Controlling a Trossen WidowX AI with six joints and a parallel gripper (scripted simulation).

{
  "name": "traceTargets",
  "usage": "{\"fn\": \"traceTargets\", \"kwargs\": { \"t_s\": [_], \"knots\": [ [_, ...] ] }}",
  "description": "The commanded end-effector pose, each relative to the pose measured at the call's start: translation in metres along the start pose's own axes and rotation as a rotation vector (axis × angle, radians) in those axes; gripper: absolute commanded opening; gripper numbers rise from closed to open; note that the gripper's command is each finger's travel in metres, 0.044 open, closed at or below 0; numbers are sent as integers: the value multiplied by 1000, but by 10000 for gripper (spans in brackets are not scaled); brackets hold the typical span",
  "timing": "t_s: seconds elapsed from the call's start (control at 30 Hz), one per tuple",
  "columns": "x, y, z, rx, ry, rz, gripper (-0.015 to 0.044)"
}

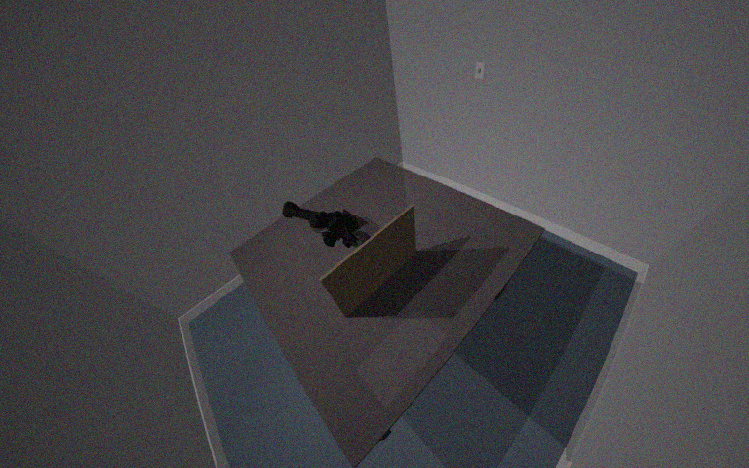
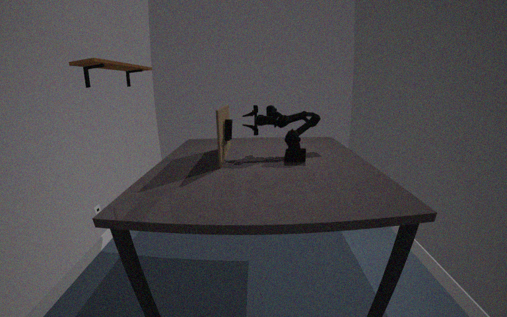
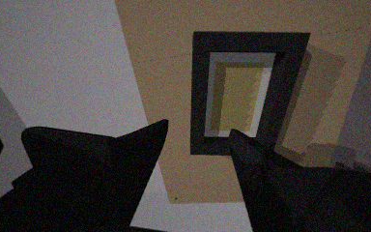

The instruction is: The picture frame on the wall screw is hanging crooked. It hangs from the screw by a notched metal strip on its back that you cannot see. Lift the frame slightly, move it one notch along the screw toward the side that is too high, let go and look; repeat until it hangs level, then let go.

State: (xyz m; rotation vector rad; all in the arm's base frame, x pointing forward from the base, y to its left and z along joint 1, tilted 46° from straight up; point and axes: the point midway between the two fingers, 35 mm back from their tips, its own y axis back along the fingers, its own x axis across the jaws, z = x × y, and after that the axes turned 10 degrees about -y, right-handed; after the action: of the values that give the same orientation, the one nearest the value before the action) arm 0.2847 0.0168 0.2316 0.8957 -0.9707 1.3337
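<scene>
The black picture frame (image 2: 228, 129) (image 3: 199, 97) hangs on the tan upright board (image 2: 220, 137) (image 3: 163, 97). It has a pale mat and a yellowish picture. In the wrist view its edges look turned clockwise against the board's edges and seam, with its left side higher. My gripper (image 2: 243, 120) (image 3: 198, 129) is open and empty, a short distance in front of the picture frame, not touching it. In the wrist view the left fingertip shows left of the frame and the right one overlaps its lower edge. The screw and notched strip are hidden.
The board stands on the brown table (image 1: 309, 313) (image 2: 264, 196), and in the top view only its back shows. The arm's base (image 2: 294, 156) stands on the table too. A wooden shelf (image 2: 111, 63) is on the far left wall. Shadows fall behind the board.
</scene>
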Motion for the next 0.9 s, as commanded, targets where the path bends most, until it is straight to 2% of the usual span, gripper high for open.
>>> {"fn": "traceTargets", "kwargs": {
  "t_s": [0.0,0.1,0.33,0.87],
  "knots": [
    [-5,9,-1,1,-33,-5,260],
    [8,5,-6,1,-13,-3,260],
    [48,28,-25,3,-33,-11,260],
    [49,29,-25,3,-33,-11,260]
  ]
}}
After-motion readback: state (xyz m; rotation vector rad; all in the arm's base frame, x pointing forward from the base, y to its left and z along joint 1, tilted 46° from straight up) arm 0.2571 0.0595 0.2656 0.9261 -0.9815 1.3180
